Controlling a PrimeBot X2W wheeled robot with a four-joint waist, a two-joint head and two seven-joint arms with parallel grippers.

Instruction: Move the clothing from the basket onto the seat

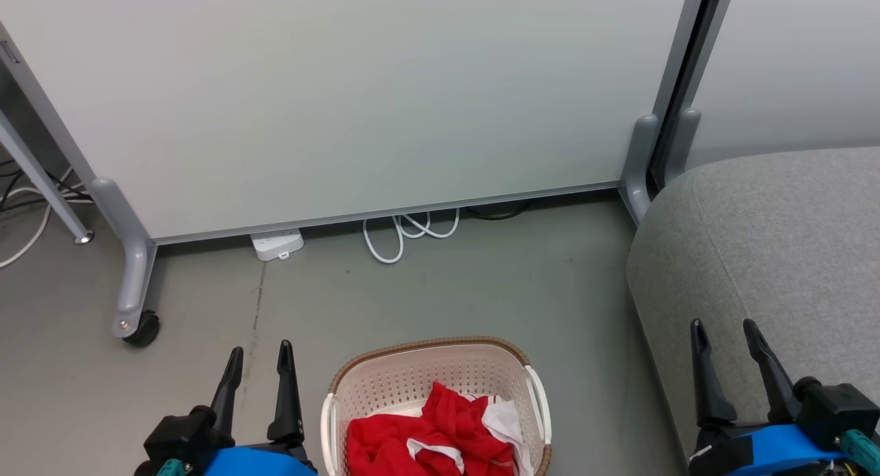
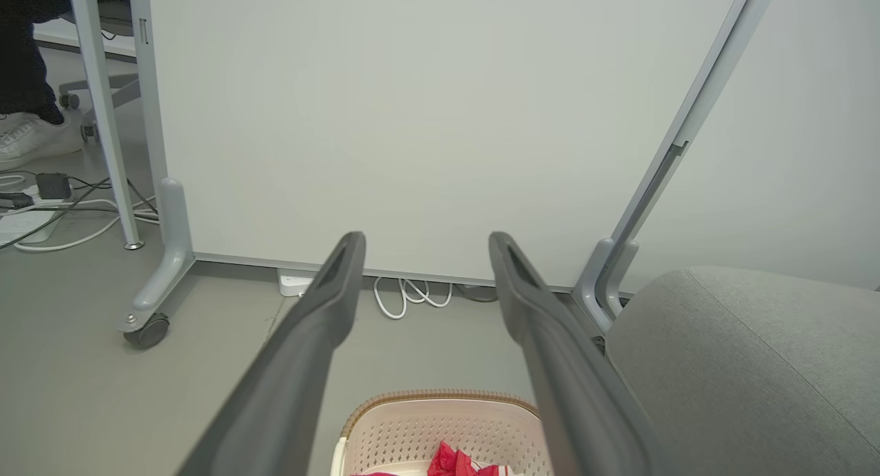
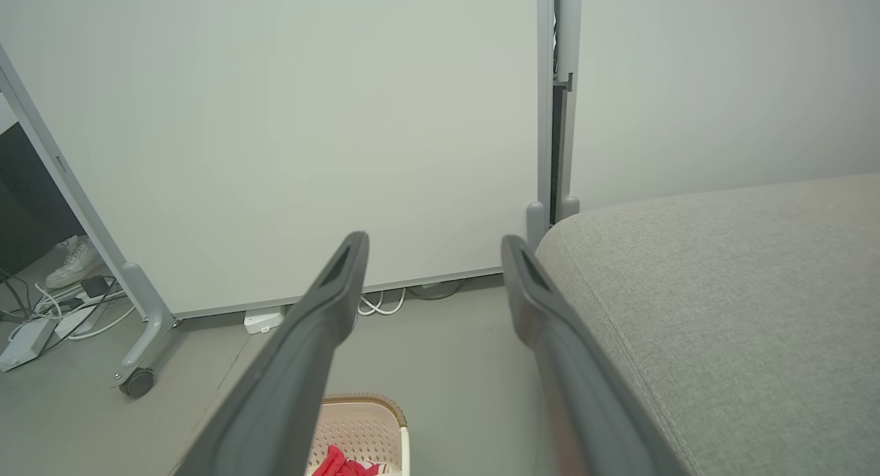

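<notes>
Clothing waits in the basket, nothing lifted yet.
Left gripper (image 1: 258, 366) and right gripper (image 1: 729, 342) gape wide, empty; clothing (image 1: 440, 431) fills the basket (image 1: 385, 383) beside the seat (image 1: 777, 242); next, reach down and pinch.

We found the basket (image 1: 412, 380) open from above, with the clothing (image 1: 385, 441) heaped low inside. Our left gripper (image 1: 260, 349), fingers spread, hung just left of it over bare floor (image 1: 481, 290). Our right gripper (image 1: 723, 323), also spread, hung at the edge of the seat (image 1: 790, 242). A strip of floor separated basket and seat. A panel (image 1: 344, 104) walled off the far side, with a cable (image 1: 386, 261), power strip (image 1: 277, 244) and caster (image 1: 144, 329) at its foot.
</notes>
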